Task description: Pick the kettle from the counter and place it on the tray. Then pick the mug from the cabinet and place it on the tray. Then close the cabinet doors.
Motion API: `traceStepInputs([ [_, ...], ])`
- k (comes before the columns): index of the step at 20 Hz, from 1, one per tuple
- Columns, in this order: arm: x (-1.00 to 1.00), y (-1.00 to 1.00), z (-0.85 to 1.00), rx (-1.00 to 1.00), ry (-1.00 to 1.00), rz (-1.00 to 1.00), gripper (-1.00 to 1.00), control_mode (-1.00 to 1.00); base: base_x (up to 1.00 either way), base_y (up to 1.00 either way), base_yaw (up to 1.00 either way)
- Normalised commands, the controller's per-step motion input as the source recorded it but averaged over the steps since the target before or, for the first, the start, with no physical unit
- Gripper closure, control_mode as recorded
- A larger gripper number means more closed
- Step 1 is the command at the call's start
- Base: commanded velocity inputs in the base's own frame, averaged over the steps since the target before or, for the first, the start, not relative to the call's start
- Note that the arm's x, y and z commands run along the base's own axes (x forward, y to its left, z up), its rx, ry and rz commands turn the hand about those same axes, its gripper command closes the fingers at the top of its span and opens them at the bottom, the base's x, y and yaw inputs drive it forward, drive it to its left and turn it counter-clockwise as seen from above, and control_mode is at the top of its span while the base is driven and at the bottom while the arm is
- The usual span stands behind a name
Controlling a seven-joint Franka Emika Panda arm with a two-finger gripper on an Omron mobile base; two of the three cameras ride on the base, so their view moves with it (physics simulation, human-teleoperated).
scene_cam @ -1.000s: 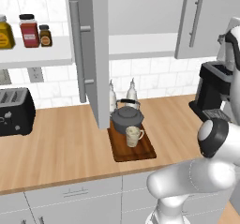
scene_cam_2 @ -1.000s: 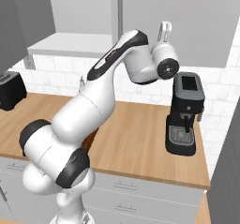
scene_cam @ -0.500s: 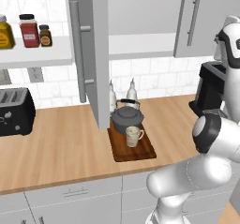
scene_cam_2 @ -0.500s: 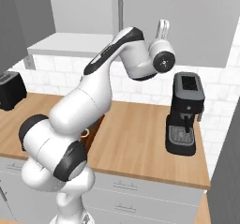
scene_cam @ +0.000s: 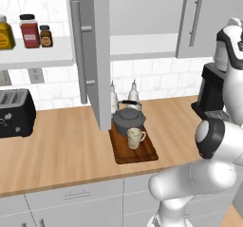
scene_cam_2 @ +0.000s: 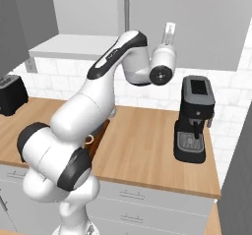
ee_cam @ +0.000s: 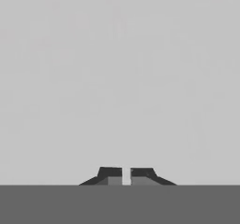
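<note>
The dark kettle [scene_cam: 128, 120] and the cream mug [scene_cam: 135, 138] both stand on the dark brown tray [scene_cam: 142, 154] on the counter [scene_cam: 61, 145]. The cabinet's left door [scene_cam: 101, 55] swings wide open, showing the white inner shelf [scene_cam: 142, 45]. My gripper [scene_cam_2: 169, 28] points upward, shut, with its tips against the grey face of the right cabinet door [scene_cam_2: 206, 22], right of that door's bar handle [scene_cam_2: 126, 8]. In the hand view, the gripper [ee_cam: 126, 174] has only a sliver between its tips, and plain grey panel lies close ahead.
A black coffee machine [scene_cam_2: 194, 118] stands on the counter under the right door, below my hand. Two white bottles [scene_cam: 133, 90] stand behind the tray. A black toaster [scene_cam: 14, 112] sits at the left, under a white shelf with jars [scene_cam: 28, 31].
My hand has shifted slightly to the left along the right door's face. That door's edge and handle have crept a little left with it. Kettle, mug and tray have not moved.
</note>
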Motion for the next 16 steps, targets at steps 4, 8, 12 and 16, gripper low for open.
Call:
traceStepInputs([
  [4,0.96,0.0,0.0,0.0,0.0,-0.01,1.0,-1.0,0.0,0.0,0.0],
  [8,0.29,0.0,0.05,-0.01,0.04,0.0,1.0,-1.0,0.0,0.0,0.0],
  [12,-0.04,0.02,0.01,-0.03,-0.01,0.0,1.0,-1.0,0.0,0.0,0.0],
  [16,-0.41,0.06,0.08,-0.03,-0.01,0.0,1.0,-1.0,0.0,0.0,0.0],
])
